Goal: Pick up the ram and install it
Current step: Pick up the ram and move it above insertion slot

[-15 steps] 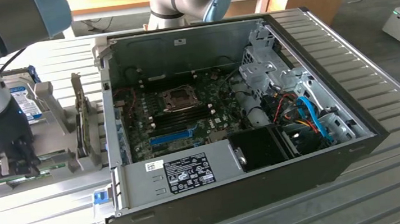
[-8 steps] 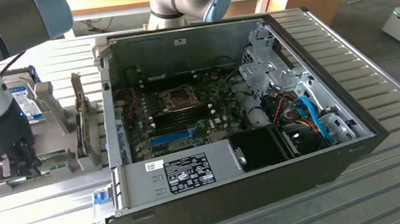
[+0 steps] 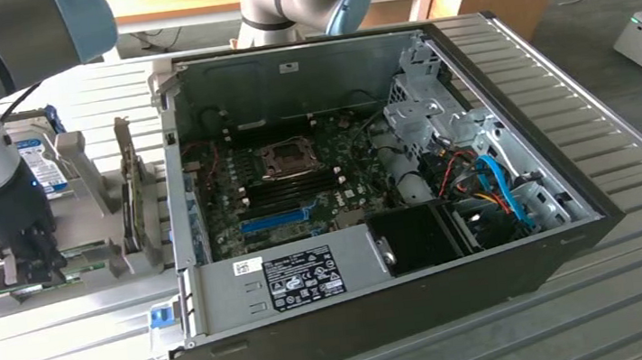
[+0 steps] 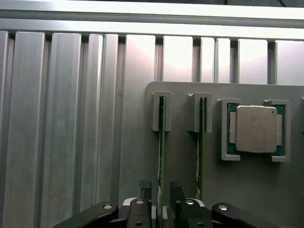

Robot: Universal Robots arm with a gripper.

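Observation:
The ram (image 4: 161, 142) is a thin green stick standing on edge in a slot of the grey holder (image 4: 247, 190). My gripper (image 4: 160, 187) is open and straddles it, with one black finger (image 4: 145, 186) on each side and a small gap to the board. In the exterior view the gripper (image 3: 34, 267) is low over the holder (image 3: 92, 183), on that view's left, beside the open computer case (image 3: 308, 281). The motherboard (image 3: 297, 183) lies exposed inside the case.
A second green stick (image 4: 200, 142) stands in the neighbouring slot. A square silver processor (image 4: 256, 128) sits in a pocket of the holder. A hard drive with a blue label (image 3: 48, 170) stands behind the arm. The ribbed metal table (image 4: 61, 118) surrounds everything.

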